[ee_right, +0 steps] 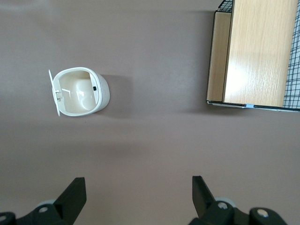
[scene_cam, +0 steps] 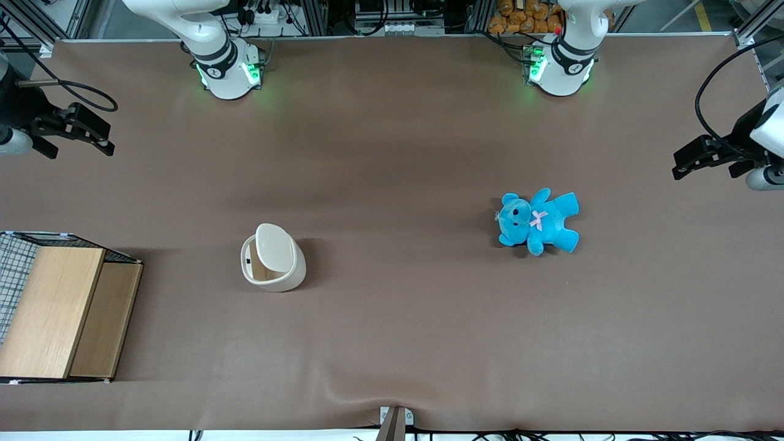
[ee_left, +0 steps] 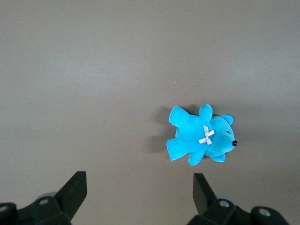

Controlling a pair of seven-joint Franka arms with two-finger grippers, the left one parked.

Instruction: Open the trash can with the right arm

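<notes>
The cream-white trash can stands on the brown table, nearer to the front camera than the arm bases. Its flat lid is swung up and stands open. In the right wrist view the trash can shows its tan inside, with the lid upright at its rim. My right gripper hangs high above the table at the working arm's end, farther from the front camera than the trash can and well apart from it. Its fingers are spread wide with nothing between them, and the gripper is open.
A wooden box with wire mesh stands at the working arm's end of the table, nearer to the front camera than the gripper; it also shows in the right wrist view. A blue teddy lies toward the parked arm's end.
</notes>
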